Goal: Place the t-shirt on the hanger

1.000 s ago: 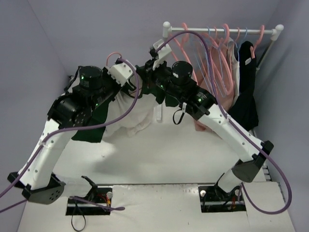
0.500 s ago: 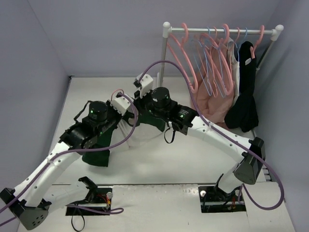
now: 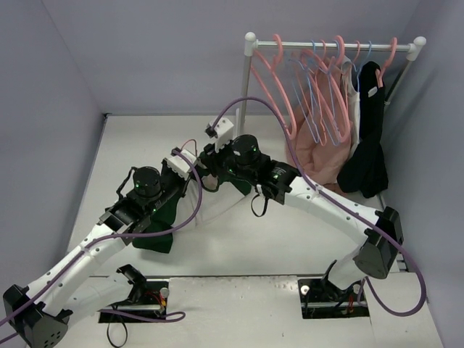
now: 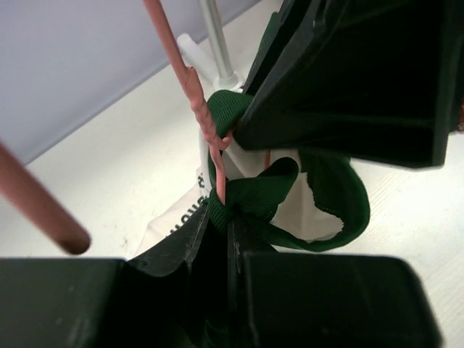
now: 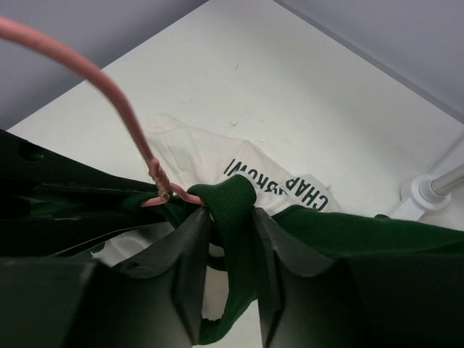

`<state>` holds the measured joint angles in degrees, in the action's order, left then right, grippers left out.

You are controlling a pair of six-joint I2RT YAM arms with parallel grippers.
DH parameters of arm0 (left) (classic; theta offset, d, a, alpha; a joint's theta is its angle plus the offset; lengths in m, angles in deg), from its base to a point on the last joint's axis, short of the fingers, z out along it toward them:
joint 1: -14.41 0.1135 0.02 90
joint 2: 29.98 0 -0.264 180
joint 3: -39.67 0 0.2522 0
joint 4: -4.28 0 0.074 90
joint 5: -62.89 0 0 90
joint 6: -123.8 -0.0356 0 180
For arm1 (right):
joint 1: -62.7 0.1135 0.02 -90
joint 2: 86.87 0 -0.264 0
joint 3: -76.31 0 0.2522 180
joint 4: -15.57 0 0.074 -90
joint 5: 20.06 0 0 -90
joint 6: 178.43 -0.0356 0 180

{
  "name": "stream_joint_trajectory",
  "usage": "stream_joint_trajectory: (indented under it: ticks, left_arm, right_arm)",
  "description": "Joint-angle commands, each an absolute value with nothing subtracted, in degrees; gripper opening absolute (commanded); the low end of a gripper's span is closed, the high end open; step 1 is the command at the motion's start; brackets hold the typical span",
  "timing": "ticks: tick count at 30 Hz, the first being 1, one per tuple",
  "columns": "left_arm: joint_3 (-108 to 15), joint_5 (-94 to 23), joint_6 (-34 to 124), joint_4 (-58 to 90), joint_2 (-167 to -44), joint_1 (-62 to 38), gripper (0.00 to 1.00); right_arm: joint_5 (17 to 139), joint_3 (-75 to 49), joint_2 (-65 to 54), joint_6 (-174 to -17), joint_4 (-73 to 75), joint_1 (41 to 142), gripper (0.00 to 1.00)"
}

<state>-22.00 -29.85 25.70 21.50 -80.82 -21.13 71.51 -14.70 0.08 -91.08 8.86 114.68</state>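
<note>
The t-shirt (image 3: 216, 208) is cream-white with a dark green sleeve (image 3: 154, 233) and hangs bunched between my two arms near the table. My left gripper (image 3: 188, 171) is shut on the green neck trim (image 4: 322, 190), with the pink hanger's wire (image 4: 194, 93) running into its jaws (image 4: 226, 219). My right gripper (image 3: 210, 161) is opening around a ribbed fold of the same trim (image 5: 232, 206), right beside the hanger's twisted neck (image 5: 156, 177). The hanger's hook (image 3: 190, 143) pokes up between the grippers. Printed lettering shows on the cream cloth (image 5: 250, 172).
A white clothes rack (image 3: 330, 46) stands at the back right with several pink and light-blue hangers (image 3: 319, 94), a salmon-pink garment (image 3: 319, 152) and a black garment (image 3: 368, 156). Its post (image 3: 243, 94) and foot (image 5: 429, 190) stand close behind the grippers.
Both arms have come down and toward the near side, carrying the t-shirt and hanger lower. The left grip on the neck trim is unchanged, but the right gripper has started to open.
</note>
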Motion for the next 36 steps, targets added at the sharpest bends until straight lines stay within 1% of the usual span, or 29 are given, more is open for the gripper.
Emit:
stream_joint_trajectory:
  ticks: [1,4,8,11,14,16,23,31,34,36]
  left_arm:
    - [-23.37,-34.34,25.91,9.0,-79.9,-21.19,0.0]
    - [-21.91,-35.16,25.14,8.31,-79.3,-21.03,0.0]
    - [-21.38,-37.28,24.4,8.39,-78.57,-20.91,0.0]
    - [-21.84,-38.69,24.2,9.17,-78.4,-20.55,0.0]
    - [-22.43,-40.32,24.05,10.1,-78.58,-20.25,0.0]
    - [-22.67,-41.56,24.31,10.29,-78.69,-20.13,0.0]
    - [-24.9,-45.31,23.52,13.66,-78.23,-20.05,0.0]
    - [-28.35,-48.44,21.46,19.25,-77.86,-19.86,0.0]
    - [-29.3,-49.6,20.73,21.44,-77.98,-19.48,0.0]
    - [-30.17,-50.87,20.42,22.47,-78.34,-19.13,0.0]
  right_arm:
    - [76.17,-15.48,-4.1,-89.24,11.59,111.88,0.3]
    - [82.77,-15.96,-6.51,-87.14,9.36,107.38,0.42]
    - [91.97,-15.14,-9.52,-83.05,7.7,98.28,0.49]
    - [99.22,-14.89,-11.86,-79.12,5.34,94.44,0.55]
    - [106.94,-14.29,-13.07,-71.65,2.5,91.14,0.57]
    - [109.13,-13.42,-12.91,-66.41,-0.51,90.25,0.6]
    - [114.07,-11.01,-9.16,-54.15,-6.63,89.86,0.62]
    - [116.96,-11.94,-5.21,-51.26,-7.59,90.66,0.64]
    - [117.56,-12.22,-5.05,-50.88,-7.59,91.04,0.62]
    - [118.44,-12.24,-5.13,-50.53,-7.59,91.36,0.56]
